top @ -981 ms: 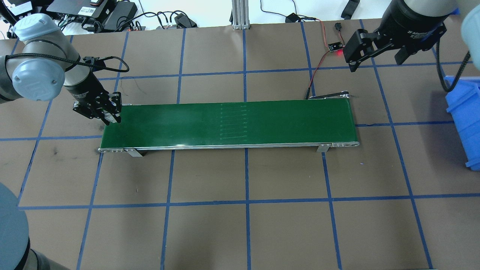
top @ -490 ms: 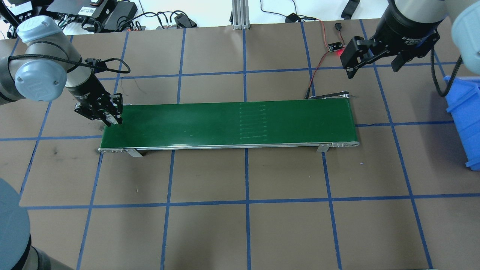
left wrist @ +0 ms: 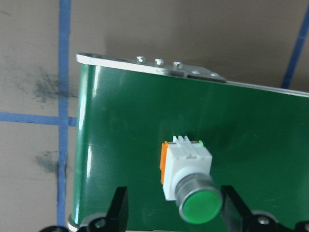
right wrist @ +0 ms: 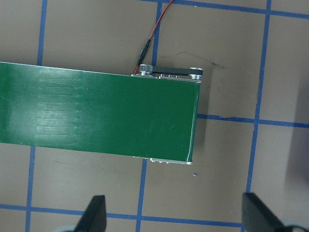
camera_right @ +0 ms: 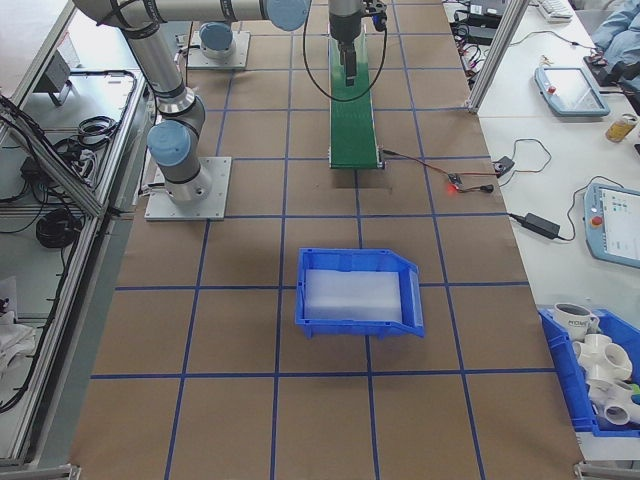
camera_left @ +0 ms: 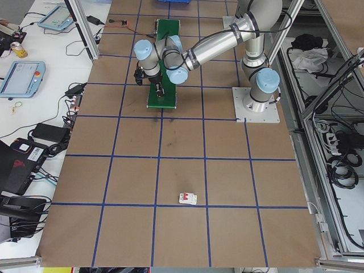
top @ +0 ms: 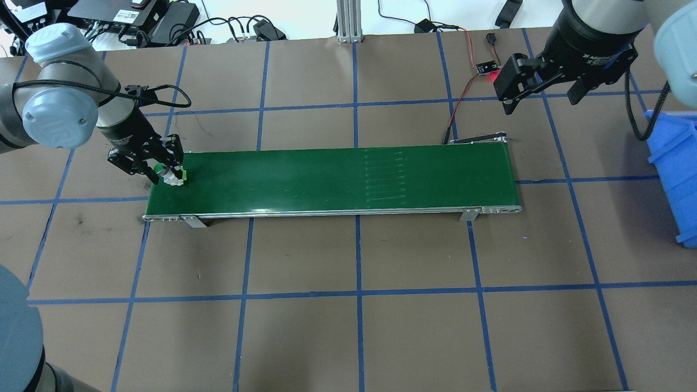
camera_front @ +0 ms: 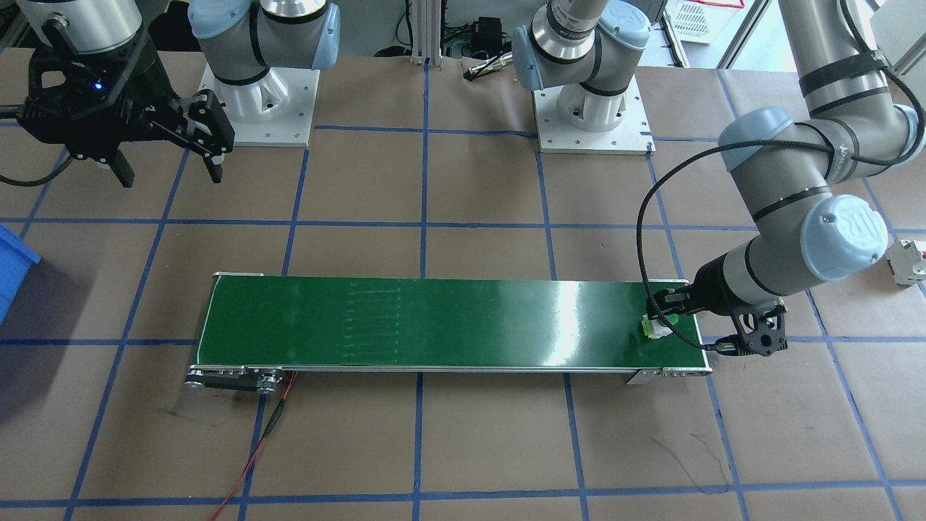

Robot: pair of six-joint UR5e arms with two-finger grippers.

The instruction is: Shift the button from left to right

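The button [top: 173, 176] stands upright at the left end of the green conveyor belt [top: 326, 179]; its green cap and white body show clearly in the left wrist view [left wrist: 186, 166]. My left gripper [top: 162, 167] straddles it, open, with a gap between only the left finger and the button. In the front-facing view the button [camera_front: 657, 328] sits just under the left gripper [camera_front: 669, 312]. My right gripper [top: 544, 92] hangs open and empty above the table beyond the belt's right end [right wrist: 190, 116].
A blue bin [top: 675, 163] stands at the table's right edge. A small board with a red light [top: 488, 68] and its wires lies behind the belt's right end. A white breaker block [camera_front: 910, 262] sits on the table out past my left arm.
The left gripper has opened and the button, hidden before, now shows on the belt. The belt's pale line marks have shifted right. The right gripper has barely moved.
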